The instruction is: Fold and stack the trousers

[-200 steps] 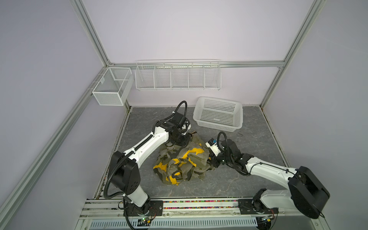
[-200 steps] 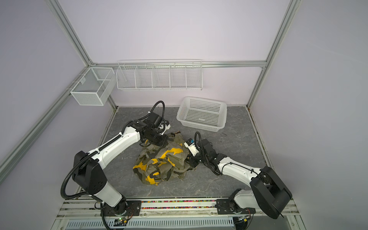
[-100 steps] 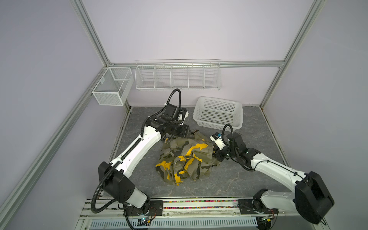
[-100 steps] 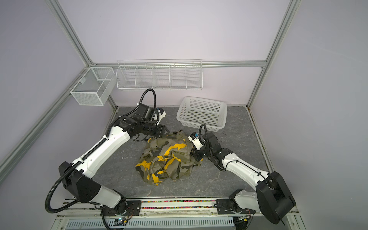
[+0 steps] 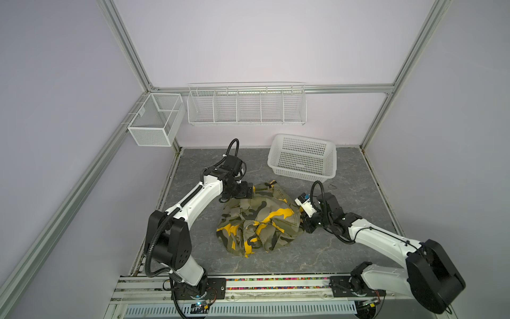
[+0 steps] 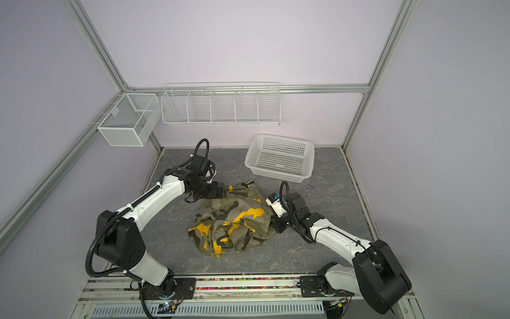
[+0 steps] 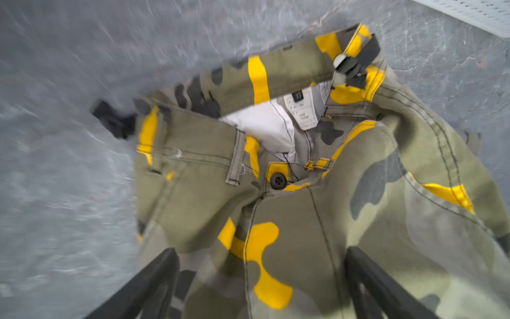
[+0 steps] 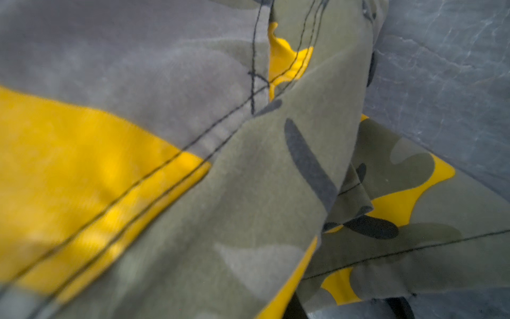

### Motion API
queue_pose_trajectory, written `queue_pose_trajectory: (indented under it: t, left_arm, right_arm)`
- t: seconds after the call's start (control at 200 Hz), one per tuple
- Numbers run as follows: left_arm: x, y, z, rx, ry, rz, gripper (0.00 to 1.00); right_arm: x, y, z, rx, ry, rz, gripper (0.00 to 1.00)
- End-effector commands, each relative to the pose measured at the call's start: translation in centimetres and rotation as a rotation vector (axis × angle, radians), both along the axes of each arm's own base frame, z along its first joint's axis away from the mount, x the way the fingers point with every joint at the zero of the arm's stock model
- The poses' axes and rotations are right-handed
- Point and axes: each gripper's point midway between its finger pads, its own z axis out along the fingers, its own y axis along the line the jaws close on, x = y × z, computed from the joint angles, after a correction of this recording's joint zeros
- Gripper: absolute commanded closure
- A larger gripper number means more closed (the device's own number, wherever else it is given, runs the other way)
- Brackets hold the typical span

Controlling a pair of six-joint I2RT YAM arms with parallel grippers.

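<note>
Grey marbled surface [image 5: 345,248], lilac walls all round, and at its centre sits a crumpled heap: the yellow-patched camouflage cloth trousers [image 5: 259,218], apart from the white plastic basket [image 5: 300,172] behind. Left fingers [image 7: 154,279] are spread wide over the waistband, holding nothing, with the black button [image 7: 278,181] just ahead. Right fingers [image 8: 294,306] are closed, seemingly pinching a fold at the heap's right edge. No fold is made yet, so this reads as the spreading-out step. Next call: the left must clamp that waistband so both arms can pull the cloth flat.
</note>
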Motion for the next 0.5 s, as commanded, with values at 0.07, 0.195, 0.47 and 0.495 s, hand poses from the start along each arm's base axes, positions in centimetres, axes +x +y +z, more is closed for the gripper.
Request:
queue_pose_trajectory:
  t: [0.07, 0.195, 0.47, 0.495]
  left_arm:
    - [-0.6, -3.6, -1.7, -0.199, 0.115, 0.020, 0.27]
    - [-0.3, -5.6, -0.4, -0.331, 0.098, 0.006, 0.59]
    - [1.1, -5.4, 5.8, -0.359, -0.064, 0.000, 1.00]
    - [1.4, -5.4, 7.0, -0.360, -0.098, -0.004, 1.00]
  right_arm:
    - [0.2, 0.8, 0.2, 0.072, 0.013, -0.005, 0.89]
    - [0.3, 1.0, -0.1, 0.073, 0.024, -0.003, 0.89]
    - [1.9, 0.6, 1.0, 0.026, -0.027, -0.016, 0.90]
    - [2.3, 0.4, 1.6, 0.022, -0.038, -0.023, 0.90]
